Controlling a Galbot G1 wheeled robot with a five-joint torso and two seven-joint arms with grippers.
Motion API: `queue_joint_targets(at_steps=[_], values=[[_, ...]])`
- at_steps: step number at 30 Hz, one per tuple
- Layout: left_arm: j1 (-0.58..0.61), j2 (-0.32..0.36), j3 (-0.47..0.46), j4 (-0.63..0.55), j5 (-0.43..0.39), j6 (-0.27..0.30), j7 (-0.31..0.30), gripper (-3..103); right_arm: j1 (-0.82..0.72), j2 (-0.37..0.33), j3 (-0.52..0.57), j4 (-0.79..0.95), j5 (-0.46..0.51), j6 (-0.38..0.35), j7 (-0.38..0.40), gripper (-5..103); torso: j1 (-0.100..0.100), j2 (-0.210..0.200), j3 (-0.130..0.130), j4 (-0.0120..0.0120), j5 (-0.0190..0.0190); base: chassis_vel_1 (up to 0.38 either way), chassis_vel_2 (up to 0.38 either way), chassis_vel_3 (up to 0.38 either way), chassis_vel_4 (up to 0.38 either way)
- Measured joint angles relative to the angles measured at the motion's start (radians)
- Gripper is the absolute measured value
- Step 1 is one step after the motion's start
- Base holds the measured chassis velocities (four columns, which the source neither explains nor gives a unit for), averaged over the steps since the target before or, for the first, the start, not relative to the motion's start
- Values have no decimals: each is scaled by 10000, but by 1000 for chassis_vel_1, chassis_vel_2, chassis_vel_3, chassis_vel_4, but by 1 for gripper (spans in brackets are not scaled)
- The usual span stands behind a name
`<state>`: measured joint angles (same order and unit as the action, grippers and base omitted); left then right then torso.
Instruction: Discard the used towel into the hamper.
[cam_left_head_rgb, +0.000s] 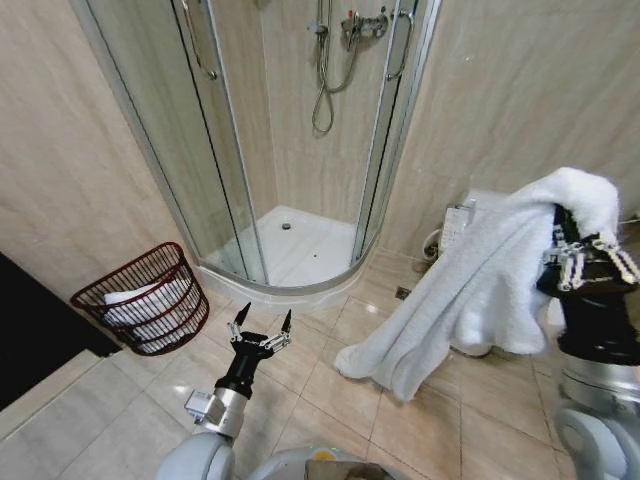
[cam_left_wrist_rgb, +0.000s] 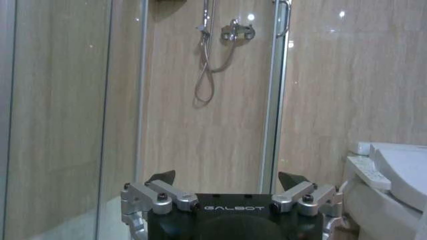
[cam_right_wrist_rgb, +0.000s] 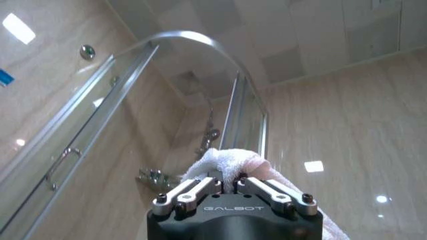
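**White towel held high, hamper on the floor to the left**

Beige tiles cover the floor and walls of a bathroom with a curved glass shower cabin (cam_left_head_rgb: 290, 150) in the corner. At the right wall stands a white toilet (cam_left_wrist_rgb: 393, 175), partly hidden in the head view by the large white terry towel (cam_left_head_rgb: 480, 280). The right gripper (cam_left_head_rgb: 590, 255) is raised and closed on the towel's top; the cloth hangs down with its long axis slanting towards the floor on the left. The right wrist view shows the fingers pinching a fold of it. The small round dark reddish-brown wire hamper (cam_left_head_rgb: 145, 300) stands by the left wall, tilted, its mouth facing up and forward, something white inside. The left gripper (cam_left_head_rgb: 262, 325) is low in the middle, open and empty, between hamper and towel.
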<state>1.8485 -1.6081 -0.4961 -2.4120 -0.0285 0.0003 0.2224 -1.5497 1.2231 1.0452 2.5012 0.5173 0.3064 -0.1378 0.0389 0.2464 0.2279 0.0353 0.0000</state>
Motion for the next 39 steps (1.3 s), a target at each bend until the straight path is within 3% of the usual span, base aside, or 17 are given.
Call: queue_joint_targets(at_steps=[31, 39], values=[[0, 0, 0, 0, 0, 0, 0, 100, 1234, -577, -867, -647, 13, 336, -298, 8, 412, 1248, 837, -1, 1, 0, 0, 0, 0], [0, 0, 0, 0, 0, 0, 0, 100, 1340, -918, -488, -732, 623, 340, -145, 8, 543, 1581, 1037, -2, 1, 0, 0, 0, 0]])
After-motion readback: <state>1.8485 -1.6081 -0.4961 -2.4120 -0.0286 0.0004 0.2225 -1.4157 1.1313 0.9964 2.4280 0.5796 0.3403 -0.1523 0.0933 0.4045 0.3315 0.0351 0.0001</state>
